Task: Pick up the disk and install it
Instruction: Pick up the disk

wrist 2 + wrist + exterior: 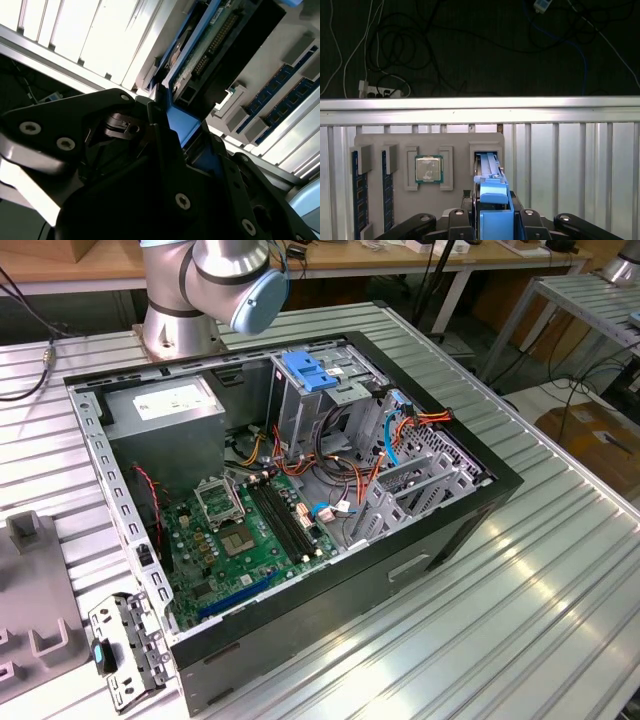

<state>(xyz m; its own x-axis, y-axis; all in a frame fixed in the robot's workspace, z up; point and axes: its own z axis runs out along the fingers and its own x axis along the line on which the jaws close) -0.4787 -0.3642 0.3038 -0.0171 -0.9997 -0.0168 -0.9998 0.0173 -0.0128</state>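
On the grey fixture tray (445, 139), memory sticks (356, 190) and a processor chip (429, 169) lie in their recesses; the disk (493, 190) stands on edge in the slot beside the chip. Noted: the end effector (495, 214) is clamped on the disk's blue carrier end, fingers (162, 135) against both sides.

I count one grey tray (455, 145) in the first wrist view, with two memory sticks (355, 200), one processor chip (429, 169) and one disk (492, 192). In the exterior view I count one open computer case (440, 540), one motherboard (240, 540), one power supply (165, 410), and one loose bracket (125, 655) at the exterior view's lower left.
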